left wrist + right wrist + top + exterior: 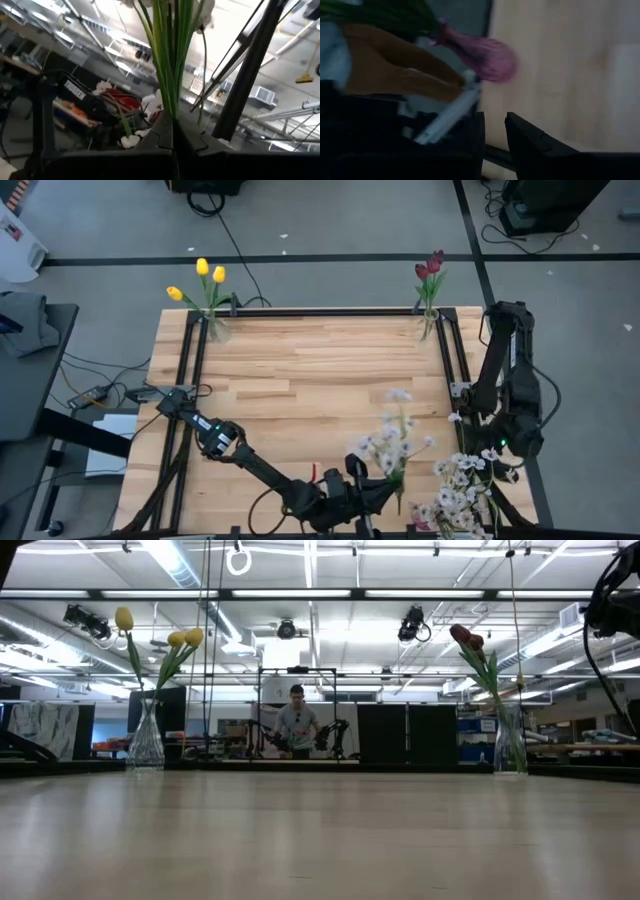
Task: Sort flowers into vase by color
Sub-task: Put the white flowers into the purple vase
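Note:
Yellow tulips point(208, 275) stand in a glass vase point(216, 328) at the far left corner, also seen in the low view point(150, 650). Dark red tulips point(430, 268) stand in a vase point(428, 322) at the far right corner. My left gripper point(174, 135) is at the near edge, shut on a spray of whitish blossoms point(390, 442). A heap of whitish blossoms point(460, 492) lies at the near right corner. My right gripper point(494, 137) hovers open just above that heap, near a pinkish bloom point(487, 56). My left gripper pinches the bundled green stems point(172, 107) of the whitish spray between its two shut fingers, near the stems' lower end. The fingers tilt upward, and the stems run on past the fingertips with the blossoms point(205, 12) above. Whether the lower stem tip touches the table, I cannot tell.
Black frame rails point(190, 380) run along the table's left and right sides point(452, 360). Bare wood point(310, 370) spreads between the two vases and the near edge. A small red item point(312, 472) lies beside the left arm. A person point(297, 720) stands far behind the table.

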You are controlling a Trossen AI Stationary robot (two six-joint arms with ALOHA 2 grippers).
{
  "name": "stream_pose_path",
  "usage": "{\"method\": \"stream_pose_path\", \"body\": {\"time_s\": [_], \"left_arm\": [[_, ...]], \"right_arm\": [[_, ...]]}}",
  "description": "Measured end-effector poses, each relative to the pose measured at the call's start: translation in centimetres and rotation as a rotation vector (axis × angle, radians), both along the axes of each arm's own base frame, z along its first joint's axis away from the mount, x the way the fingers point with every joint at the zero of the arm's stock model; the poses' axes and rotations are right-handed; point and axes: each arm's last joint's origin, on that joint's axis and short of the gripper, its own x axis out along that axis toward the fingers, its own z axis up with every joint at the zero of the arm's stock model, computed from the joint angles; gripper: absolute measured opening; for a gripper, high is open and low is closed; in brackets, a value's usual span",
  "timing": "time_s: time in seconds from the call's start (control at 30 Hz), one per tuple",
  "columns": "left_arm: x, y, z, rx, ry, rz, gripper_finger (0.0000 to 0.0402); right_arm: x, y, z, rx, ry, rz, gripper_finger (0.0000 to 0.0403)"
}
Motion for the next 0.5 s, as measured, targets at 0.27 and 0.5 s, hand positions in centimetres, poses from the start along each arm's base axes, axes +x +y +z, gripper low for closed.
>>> {"method": "stream_pose_path", "body": {"time_s": [0.27, 0.5], "left_arm": [[1.8, 0.4, 1.2, -0.021, 0.154, -0.001, 0.0001], [2.3, 0.9, 0.8, -0.065, 0.190, 0.029, 0.0001]], "right_arm": [[0.3, 3.1, -3.5, 0.100, -0.029, 0.014, 0.0090], [0.9, 5.5, -4.0, 0.157, -0.087, -0.007, 0.0091]]}}
